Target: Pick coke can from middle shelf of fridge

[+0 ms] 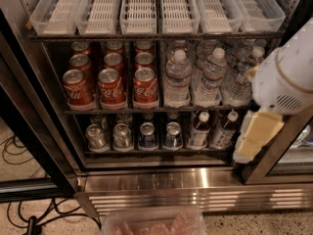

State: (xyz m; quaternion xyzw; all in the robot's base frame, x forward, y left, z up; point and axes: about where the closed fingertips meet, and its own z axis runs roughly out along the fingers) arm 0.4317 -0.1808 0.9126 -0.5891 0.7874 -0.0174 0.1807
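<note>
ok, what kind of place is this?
Likely an office or lab snack area: a display fridge stocked with coke cans and water bottles, cables on the floor. The pincer sits at its right edge.

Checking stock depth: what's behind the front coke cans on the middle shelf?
Two more rows of red cans, lower halves covered by the front coke cans. Deeper is dark. Gripper hangs far right.
</note>
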